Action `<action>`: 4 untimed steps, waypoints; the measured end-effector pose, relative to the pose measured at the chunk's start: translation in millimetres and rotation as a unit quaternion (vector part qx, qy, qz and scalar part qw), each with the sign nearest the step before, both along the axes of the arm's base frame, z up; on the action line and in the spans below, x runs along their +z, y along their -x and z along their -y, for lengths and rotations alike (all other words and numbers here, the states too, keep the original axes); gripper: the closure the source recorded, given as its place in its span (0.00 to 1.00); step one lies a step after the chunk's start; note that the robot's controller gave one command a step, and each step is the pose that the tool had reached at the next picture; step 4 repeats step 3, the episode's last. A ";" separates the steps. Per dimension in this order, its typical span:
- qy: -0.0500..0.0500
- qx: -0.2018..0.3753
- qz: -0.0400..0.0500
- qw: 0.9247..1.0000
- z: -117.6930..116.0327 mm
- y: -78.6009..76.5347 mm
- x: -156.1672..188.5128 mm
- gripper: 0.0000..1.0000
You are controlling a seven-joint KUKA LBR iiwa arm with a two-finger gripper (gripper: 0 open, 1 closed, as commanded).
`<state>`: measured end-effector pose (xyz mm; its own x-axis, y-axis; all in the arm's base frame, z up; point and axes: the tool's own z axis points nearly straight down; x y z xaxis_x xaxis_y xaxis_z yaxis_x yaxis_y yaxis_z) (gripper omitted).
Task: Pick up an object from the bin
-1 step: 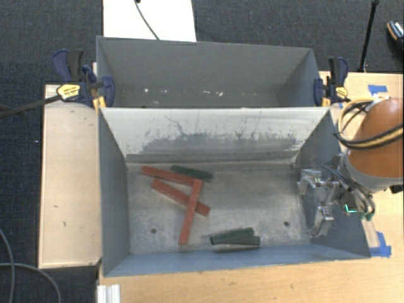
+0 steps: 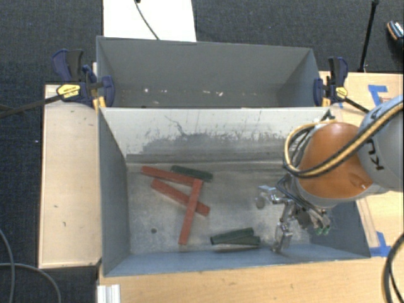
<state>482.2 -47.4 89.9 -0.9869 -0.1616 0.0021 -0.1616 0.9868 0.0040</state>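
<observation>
Three reddish-brown flat sticks (image 2: 183,194) lay crossed at the left-middle of the grey metal bin (image 2: 113,188), with a dark green flat stick (image 2: 191,172) at their top end. The gripper (image 2: 282,237) hung low at lower right, just right of a dark green flat bar (image 2: 235,238) by the bottom wall. Honestly couldn't tell if the claw was open or closed.

The orange wrist cover (image 2: 331,163) hides the right wall of the bin (image 2: 117,188); the arm (image 2: 386,124) runs off the right edge.
</observation>
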 end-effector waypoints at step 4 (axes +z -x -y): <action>0.002 0.021 0.007 1.000 -75.0 -27.9 120.4 1.00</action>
